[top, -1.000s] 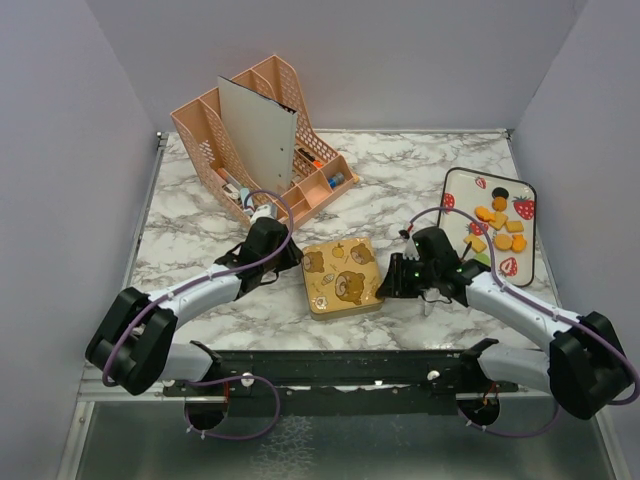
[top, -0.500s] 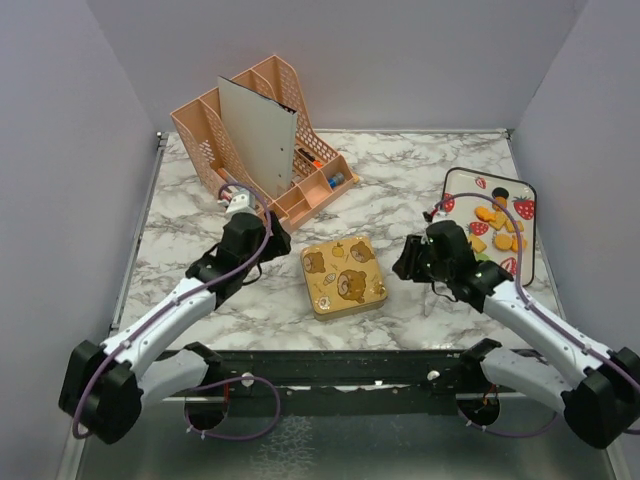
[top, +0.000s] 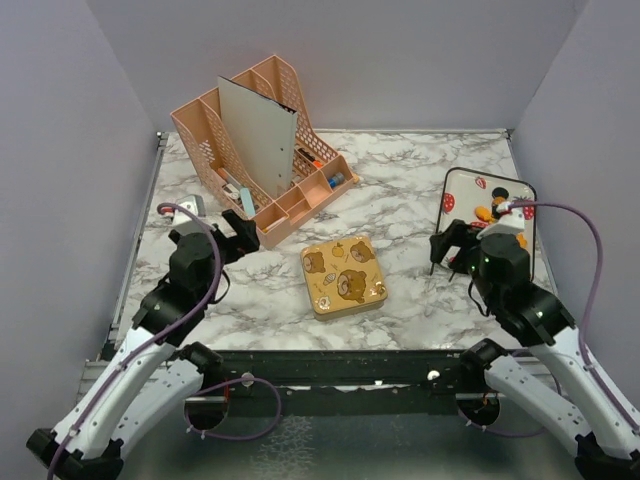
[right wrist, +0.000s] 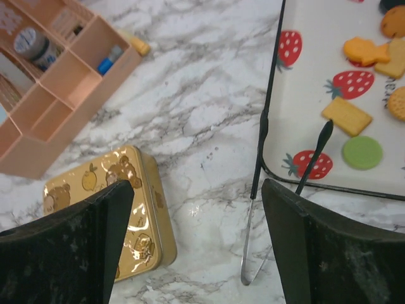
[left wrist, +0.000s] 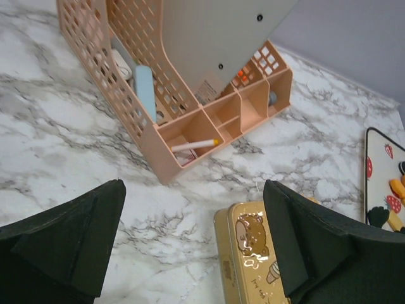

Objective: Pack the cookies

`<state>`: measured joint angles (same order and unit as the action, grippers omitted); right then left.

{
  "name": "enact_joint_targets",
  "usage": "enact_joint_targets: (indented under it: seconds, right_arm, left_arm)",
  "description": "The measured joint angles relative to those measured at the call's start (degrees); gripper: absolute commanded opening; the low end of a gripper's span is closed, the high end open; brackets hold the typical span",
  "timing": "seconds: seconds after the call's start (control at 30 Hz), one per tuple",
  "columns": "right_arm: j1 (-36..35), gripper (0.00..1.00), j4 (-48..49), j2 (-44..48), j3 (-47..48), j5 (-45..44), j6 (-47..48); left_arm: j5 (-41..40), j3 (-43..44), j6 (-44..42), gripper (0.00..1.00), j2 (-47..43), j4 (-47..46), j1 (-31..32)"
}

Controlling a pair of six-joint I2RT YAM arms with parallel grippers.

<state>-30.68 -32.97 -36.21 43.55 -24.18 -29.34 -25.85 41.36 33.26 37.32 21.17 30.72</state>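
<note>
Both claws are empty and not touching the goods: L gripper (left wrist: 193, 247) hangs w/ jaws spread wide, nothing between them, aimed over the gap between the pink organizer (top: 195, 125) and the gold bear tin (top: 344, 277); R gripper (right wrist: 193, 247) is likewise wide open and holds nothing, looking down on the table between tin and tray. The cookies (right wrist: 346, 116) lie loose on the strawberry-print tray (right wrist: 310, 82) at the far R, well apart from the tin, mostly orange-yellow pcs plus a green round (right wrist: 362, 152) near the tray's front edge. The tin sits mid-table, lid on, flat, within reach of both arms. It's prob. the pack box, so none of the packing looks done yet. The tongs (right wrist: 253, 196) lie w/ tips up on the tray and the joined end on the table, handy for the R arm and likely the intended pick tool, since the pcs look too small and flat for bare fingers. The surface is glossy white-grey marble (top: 400, 190), hard and slick, so the tin could slide if nudged. Plain lilac-grey walls (top: 400, 60) box it in on three sides, and the light is even.
</note>
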Motion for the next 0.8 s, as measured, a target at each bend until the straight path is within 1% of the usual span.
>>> enact_joint_targets:
  seconds: [0.17, 0.37, 0.5, 0.63, 0.8]
  right_arm:
    - [0.00, 0.98, -0.52, 5.86, 3.91, -5.86, 3.45]
    - [0.00, 0.99, -0.63, 8.07, 7.74, -12.33, 9.05]
    - [0.00, 1.00, -0.72, 10.29, 6.88, -15.54, 11.89]
    - [0.00, 1.00, 0.02, 14.12, 3.48, -17.51, 14.01]
    - [0.00, 1.00, 0.31, 16.61, 0.59, -19.19, 14.73]
  left_arm:
    - [-4.37, 0.24, -4.76, 0.99, -8.00, 2.34, 0.00]
    - [-9.73, -0.74, -9.57, 0.99, -17.68, 2.54, 0.00]
    - [-11.65, -4.17, -12.57, 0.99, -23.04, 2.05, 0.00]
    - [-12.46, -8.04, -15.65, 0.99, -27.63, 1.18, 0.00]
    - [-13.42, -11.10, -17.55, 0.99, -32.44, -0.59, 0.02]
